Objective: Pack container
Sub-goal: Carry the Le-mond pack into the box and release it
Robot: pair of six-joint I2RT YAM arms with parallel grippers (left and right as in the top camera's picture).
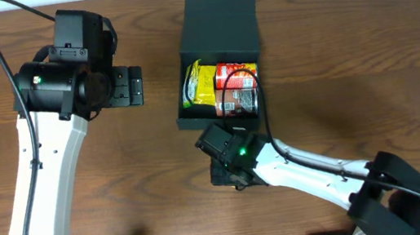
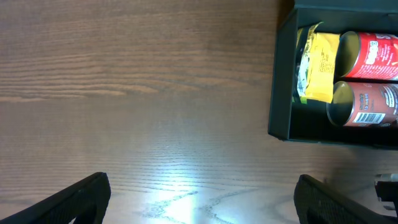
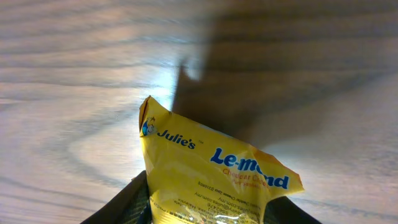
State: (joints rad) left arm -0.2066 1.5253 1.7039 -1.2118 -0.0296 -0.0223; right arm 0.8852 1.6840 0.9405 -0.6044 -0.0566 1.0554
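Yellow packet pinched in your right gripper, arm stretched low, wrist just before container; your left gripper spread wide, hovering over table beside container.

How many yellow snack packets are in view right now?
2. One yellow packet lies in the box's left side, beside the red cans; a second packet is pinched in the right hand. More may be hidden underneath.

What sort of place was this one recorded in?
Probably a robotics lab or test bench: a robot's left arm and right arm work at a wooden table, filling a black box with snack cans; the right gripper holds a yellow packet.
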